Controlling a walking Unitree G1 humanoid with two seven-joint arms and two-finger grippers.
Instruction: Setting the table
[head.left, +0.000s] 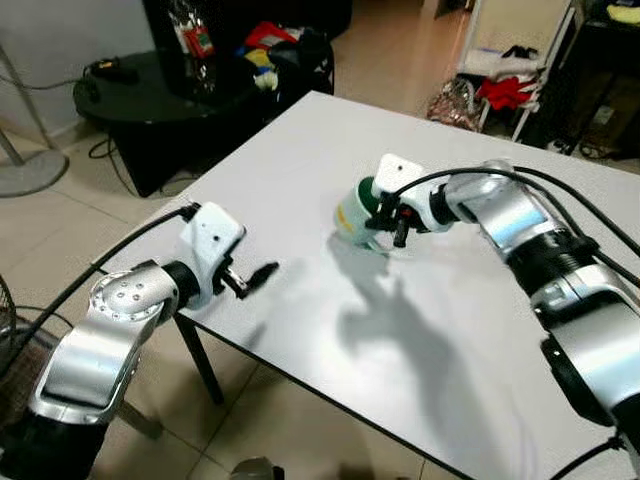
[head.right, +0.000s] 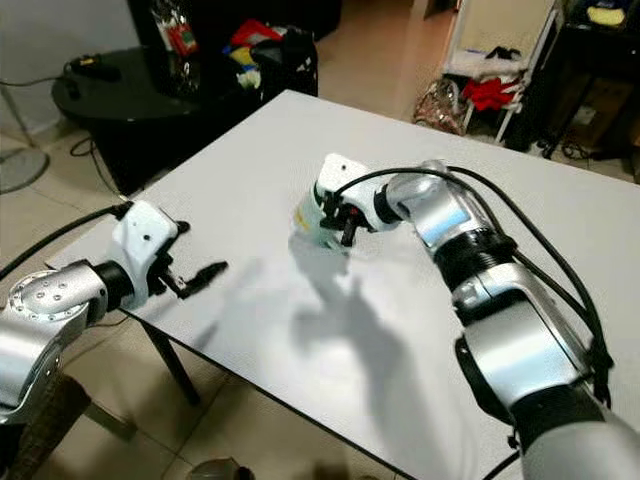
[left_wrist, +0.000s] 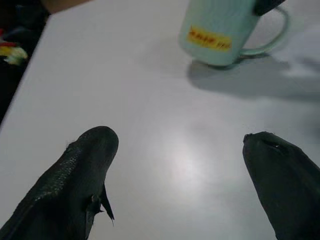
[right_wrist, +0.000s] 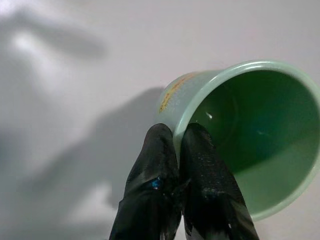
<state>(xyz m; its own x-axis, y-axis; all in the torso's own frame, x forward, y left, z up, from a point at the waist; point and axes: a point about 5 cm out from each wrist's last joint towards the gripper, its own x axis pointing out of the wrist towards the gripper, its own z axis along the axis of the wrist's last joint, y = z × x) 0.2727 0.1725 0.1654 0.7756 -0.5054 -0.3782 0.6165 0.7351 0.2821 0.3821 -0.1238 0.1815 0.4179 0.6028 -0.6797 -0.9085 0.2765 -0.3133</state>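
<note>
Right wrist view: right pincer (right_wrist: 181, 145) is pinching the pale green glazed mug's (right_wrist: 240, 130) rim, tilting it on the white counter (head.left: 300, 170). Left pincer (left_wrist: 182, 150) is hovering released, well apart.

A lived-in home room: a white table (head.left: 300, 180) on a tiled floor (head.left: 60, 230), a black side table (head.left: 150, 95) with clutter, a fan base (head.left: 25, 170), and a rack (head.left: 500, 90) with clothes.

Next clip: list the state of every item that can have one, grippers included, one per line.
Pale green ceramic mug with yellow label: tilted on the white table, empty inside, rim pinched by a gripper.
Right gripper: shut on the mug's rim.
Left gripper: open, holding nothing, low over the table near its edge.
</note>
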